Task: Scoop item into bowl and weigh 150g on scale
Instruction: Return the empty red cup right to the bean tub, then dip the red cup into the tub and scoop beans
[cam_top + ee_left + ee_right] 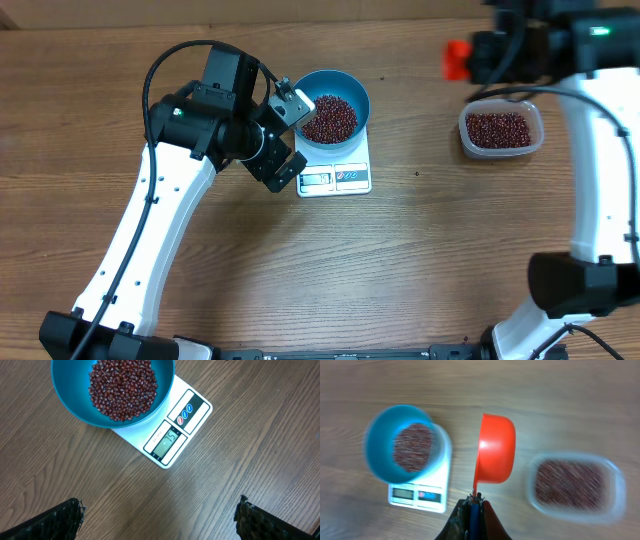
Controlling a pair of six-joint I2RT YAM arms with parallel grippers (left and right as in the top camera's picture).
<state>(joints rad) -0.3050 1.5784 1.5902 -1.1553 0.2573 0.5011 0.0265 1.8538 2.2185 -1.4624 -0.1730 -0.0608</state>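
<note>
My right gripper (474, 505) is clenched on the handle of a red scoop (496, 450), tipped sideways between the white scale (417, 496) and a clear tub (619, 485). My left gripper (289, 135) is spread wide, empty, just beside the blue bowl (70, 390) of red-brown beans (122, 385) sitting on that scale.

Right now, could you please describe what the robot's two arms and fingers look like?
Both the left arm and right arm have smooth white link shells with black joints, each showing a small green light. A thin black cable loops along the left arm. The left fingers are black and rough-textured.
</note>
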